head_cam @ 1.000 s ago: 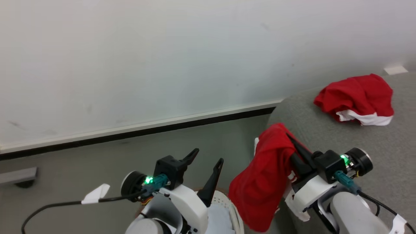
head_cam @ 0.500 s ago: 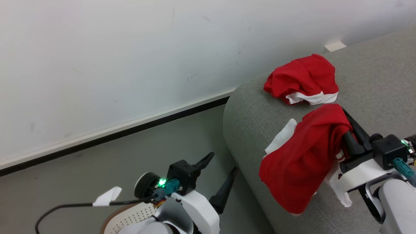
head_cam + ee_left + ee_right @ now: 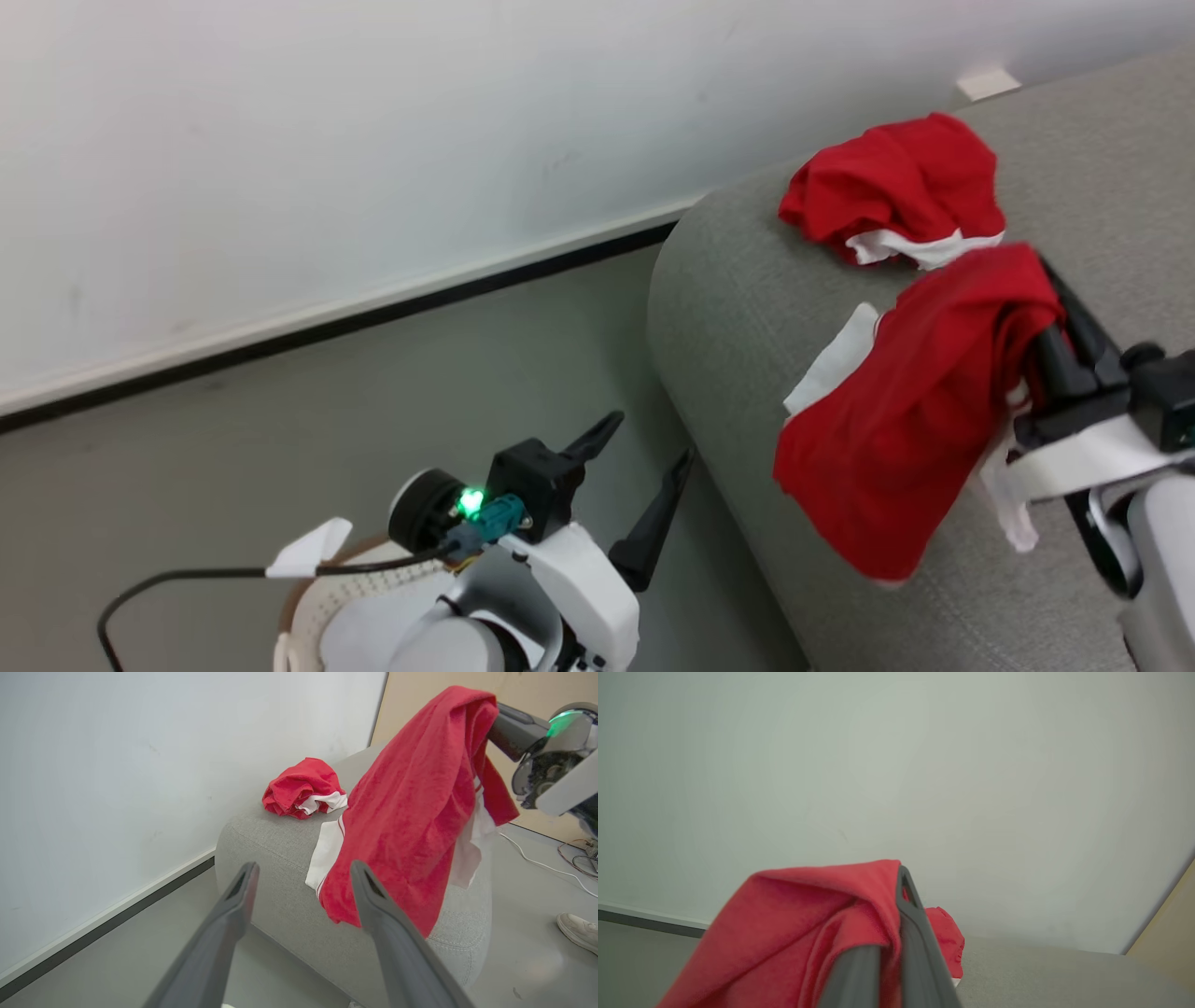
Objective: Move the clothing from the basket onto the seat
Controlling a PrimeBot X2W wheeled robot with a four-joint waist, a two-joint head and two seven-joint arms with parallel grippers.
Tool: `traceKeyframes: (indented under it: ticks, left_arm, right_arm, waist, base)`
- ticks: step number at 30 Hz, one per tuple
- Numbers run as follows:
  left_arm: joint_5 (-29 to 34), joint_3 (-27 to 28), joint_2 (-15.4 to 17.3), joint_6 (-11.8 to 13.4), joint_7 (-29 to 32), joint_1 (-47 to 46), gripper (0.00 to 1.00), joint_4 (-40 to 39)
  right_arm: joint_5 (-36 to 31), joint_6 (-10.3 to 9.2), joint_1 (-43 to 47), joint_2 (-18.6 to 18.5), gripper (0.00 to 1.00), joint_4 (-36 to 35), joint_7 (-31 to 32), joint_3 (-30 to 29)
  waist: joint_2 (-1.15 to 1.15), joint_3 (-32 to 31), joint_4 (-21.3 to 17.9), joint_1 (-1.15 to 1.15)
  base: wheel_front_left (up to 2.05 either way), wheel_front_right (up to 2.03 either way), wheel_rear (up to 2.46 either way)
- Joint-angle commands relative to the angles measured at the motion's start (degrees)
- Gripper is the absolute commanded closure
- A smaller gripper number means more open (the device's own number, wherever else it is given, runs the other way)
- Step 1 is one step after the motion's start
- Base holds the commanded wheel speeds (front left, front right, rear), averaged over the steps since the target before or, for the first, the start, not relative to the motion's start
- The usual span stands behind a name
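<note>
Relative to the seat [image 3: 738, 280], the right gripper [image 3: 1055, 308] had carried its red garment [image 3: 896, 420] from beside the edge to above it, jaws clamped on the cloth. A second garment [image 3: 896, 187] lay on top; the left gripper [image 3: 652, 437] hung open, empty. Released here, the fabric would likely drop onto the seat.

Robot test room: bare white wall [image 3: 373, 140], grey floor [image 3: 280, 420], seat [image 3: 747, 280], beige board [image 3: 406, 700] far right, loose cable [image 3: 532, 860].
</note>
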Motion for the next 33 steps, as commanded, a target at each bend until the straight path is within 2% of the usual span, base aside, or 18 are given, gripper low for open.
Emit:
traceKeyframes:
  ticks: [1, 10, 14, 20, 26, 33]
  left_arm:
    - [0.8, 0.1, 0.8, -0.4, 0.3, -1.2, 0.00, -0.4]
    - [1.9, 1.4, 2.5, -1.7, 1.2, -7.4, 0.00, -2.5]
    - [2.5, 2.1, 3.1, -2.6, 1.0, -10.9, 0.00, -3.6]
    - [3.0, 2.9, 3.4, -3.6, -0.2, -15.8, 0.00, -4.3]
    - [3.3, 3.5, 3.7, -3.4, -1.7, -17.0, 0.00, -3.5]
    - [2.8, 3.9, 4.6, -2.7, -1.6, -15.4, 0.00, -3.8]
  right_arm:
    - [-0.7, -0.13, -2.8, 0.6, 1.00, -0.9, 0.0, -0.9]
    - [-5.6, -0.13, -17.8, 2.1, 1.00, 0.1, 0.4, -8.9]
    - [-8.0, -0.13, -26.9, 1.0, 1.00, 2.6, 1.9, -15.6]
    - [-11.5, -0.13, -36.4, -3.8, 1.00, 6.8, 3.8, -26.9]
    - [-16.5, -0.13, -34.7, -6.8, 1.00, 11.5, 3.0, -37.5]
    - [-22.2, -0.13, -29.7, -4.5, 1.00, 17.9, 1.8, -46.8]
  waist:
    - [-0.01, 3.5, 2.2, 0.00]
    - [-0.01, 15.5, 7.2, 0.00]
    - [-0.01, 21.2, 9.2, 0.00]
    - [-0.01, 28.7, 11.9, 0.00]
    - [-0.01, 31.8, 13.0, 0.00]
    - [-0.01, 34.0, 13.0, 0.00]
  base:
    - [0.00, 0.00, 0.00]
    - [0.00, 0.00, 0.00]
    - [0.00, 0.00, 0.00]
    - [0.00, 0.00, 0.00]
    - [0.00, 0.00, 0.00]
    - [0.00, 0.00, 0.00]
